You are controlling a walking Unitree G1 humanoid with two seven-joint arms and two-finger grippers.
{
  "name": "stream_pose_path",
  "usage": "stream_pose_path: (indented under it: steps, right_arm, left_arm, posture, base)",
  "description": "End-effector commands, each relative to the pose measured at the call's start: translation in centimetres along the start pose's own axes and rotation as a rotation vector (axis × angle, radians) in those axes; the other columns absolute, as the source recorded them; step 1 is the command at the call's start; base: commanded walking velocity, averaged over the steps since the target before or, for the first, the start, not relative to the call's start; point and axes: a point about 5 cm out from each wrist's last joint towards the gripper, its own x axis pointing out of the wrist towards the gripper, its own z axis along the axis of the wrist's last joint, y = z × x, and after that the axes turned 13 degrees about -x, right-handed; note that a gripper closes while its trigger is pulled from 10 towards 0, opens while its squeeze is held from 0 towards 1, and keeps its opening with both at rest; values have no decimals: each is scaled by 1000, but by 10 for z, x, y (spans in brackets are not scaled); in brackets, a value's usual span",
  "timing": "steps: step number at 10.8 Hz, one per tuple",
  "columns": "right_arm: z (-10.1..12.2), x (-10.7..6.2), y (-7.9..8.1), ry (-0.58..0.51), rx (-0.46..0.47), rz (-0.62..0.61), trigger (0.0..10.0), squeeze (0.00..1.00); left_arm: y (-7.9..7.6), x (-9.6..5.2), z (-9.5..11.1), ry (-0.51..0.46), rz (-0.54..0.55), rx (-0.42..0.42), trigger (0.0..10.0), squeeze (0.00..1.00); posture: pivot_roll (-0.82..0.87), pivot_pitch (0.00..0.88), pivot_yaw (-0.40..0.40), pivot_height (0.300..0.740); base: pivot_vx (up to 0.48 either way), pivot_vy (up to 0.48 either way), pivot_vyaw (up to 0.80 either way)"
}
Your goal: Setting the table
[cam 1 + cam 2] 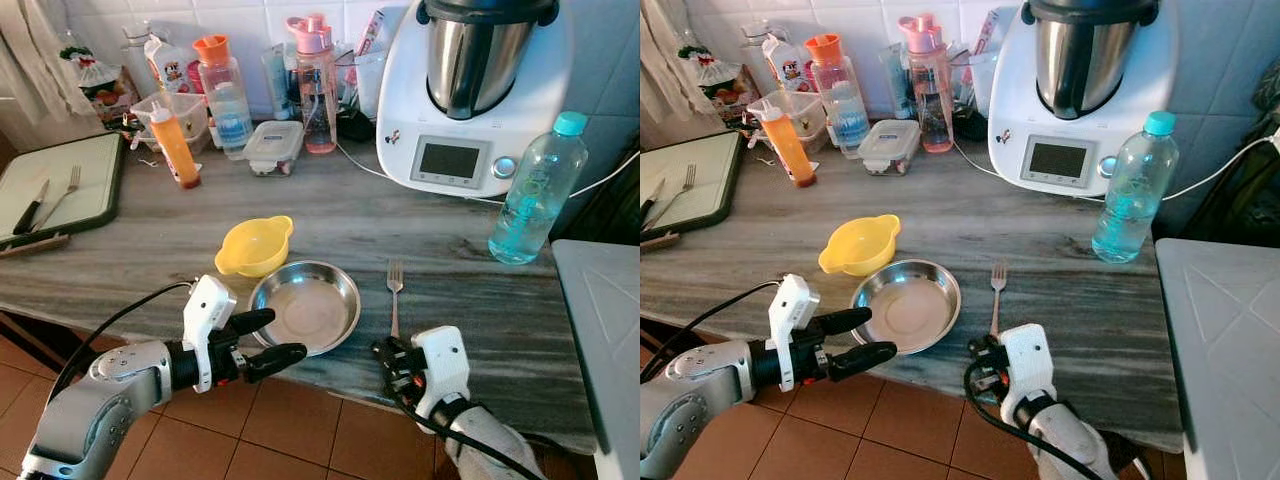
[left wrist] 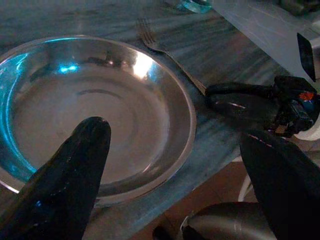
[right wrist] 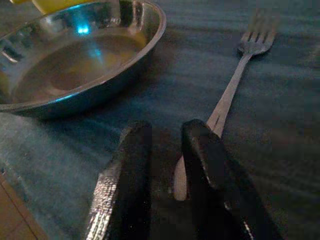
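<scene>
Right gripper (image 1: pixel 388 352) down at the counter's near edge, fingers nearly together, handle end of the fork (image 1: pixel 394 297) lying just between or beside the tips; from the wrist view, no clear squeeze on it, so cannot tell whether clamped. Fork flat on the grey counter (image 1: pixel 150 240), tines pointing toward the wall, just right of the steel plate (image 1: pixel 305 305), not touching it. Left gripper (image 1: pixel 270 337) hovering at the plate's near-left rim, fingers spread apart, holding nothing; one fingertip (image 2: pixel 92 132) over the plate's edge in the wrist view. Yellow bowl (image 1: pixel 254 245) sitting right behind the plate on its left, rims touching or almost so. Farther back, along the tiled wall: orange squeeze bottle (image 1: pixel 174 145), clear bottle with orange cap (image 1: pixel 222 90), lidded food box (image 1: pixel 273 146), pink-lidded bottle (image 1: pixel 316 85). Big white kitchen machine (image 1: pixel 475 90) with a steel jug standing back right, display facing front. Blue-capped water bottle (image 1: pixel 537 190) upright just right of it, well apart from the fork. Off to the far left, a tray (image 1: pixel 60 185) with a second fork (image 1: pixel 62 193) and a knife (image 1: pixel 30 208) lying on it side by side.
</scene>
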Motion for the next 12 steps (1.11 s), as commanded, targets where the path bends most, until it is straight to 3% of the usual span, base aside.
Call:
stream_pose_path:
  steps: [1, 5, 7, 8, 10, 12]
  right_arm:
    - [11, 1, -2, -49, -8, 0, 10000, 1000]
    - [16, -4, -8, -69, -19, -19, 10000, 1000]
    - [27, -1, -17, -125, -30, -104, 10000, 1000]
    - [32, 8, -31, -111, -65, -200, 10000, 1000]
    - [37, 21, -43, -92, -91, -247, 10000, 1000]
    - [38, 35, -43, -53, -65, -277, 10000, 1000]
  left_arm:
    - [3, -3, 5, -11, 24, 24, 10000, 0]
    - [4, -3, 5, -16, 28, 27, 10000, 0]
    - [3, -3, 5, -20, 26, 27, 10000, 0]
    - [3, -3, 6, -22, 25, 27, 10000, 0]
    - [2, -3, 5, -22, 23, 25, 10000, 0]
    - [-4, -2, 4, -30, -5, 0, 10000, 0]
  posture:
    - [53, 3, 100, 740]
    - [53, 0, 89, 740]
    - [54, 0, 88, 740]
    - [55, 0, 87, 740]
    - [59, 0, 90, 740]
    - [60, 6, 85, 740]
  base:
    - [0, 0, 0]
    - [0, 0, 0]
    - [0, 0, 0]
    - [0, 0, 0]
    - [0, 0, 0]
    - [0, 0, 0]
